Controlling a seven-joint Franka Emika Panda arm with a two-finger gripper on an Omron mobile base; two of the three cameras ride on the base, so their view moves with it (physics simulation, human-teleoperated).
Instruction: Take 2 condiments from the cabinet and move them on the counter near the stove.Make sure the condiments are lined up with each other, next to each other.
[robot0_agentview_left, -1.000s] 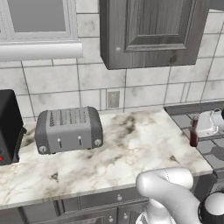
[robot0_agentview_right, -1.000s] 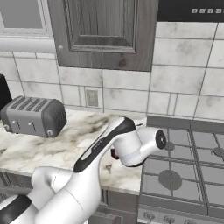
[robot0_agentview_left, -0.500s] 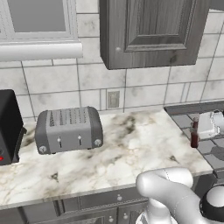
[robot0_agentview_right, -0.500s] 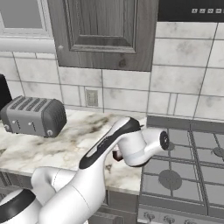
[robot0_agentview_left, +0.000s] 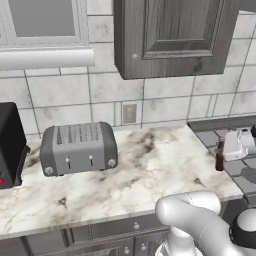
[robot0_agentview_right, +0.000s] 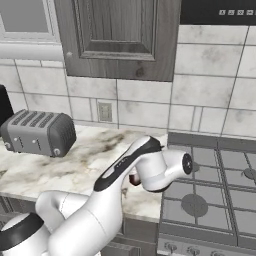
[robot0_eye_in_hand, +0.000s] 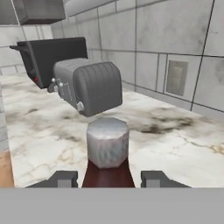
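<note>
A white robot arm holds a dark red-brown condiment bottle at the right end of the marble-look counter, beside the stove. In the hand view the gripper sits at bottom centre, its two dark fingertips pressed against either side of the bottle's red body, the grey cap rising between them. In the left base view the same bottle shows at the right edge of the frame, upright and low over the counter's corner, just beside the cooktop. The grey wall cabinet hangs at upper centre with its door shut; no second condiment can be made out on the worktop.

The risk from here is the release. The bottle stands close to the seam where counter meets stove, so a slightly skewed set-down could leave it on the cooktop's edge or tip it over. Its narrow neck and bulbous body make it easy to topple if a fingertip drags on withdrawal. A careless placement would also leave little room to line up its partner alongside.
</note>
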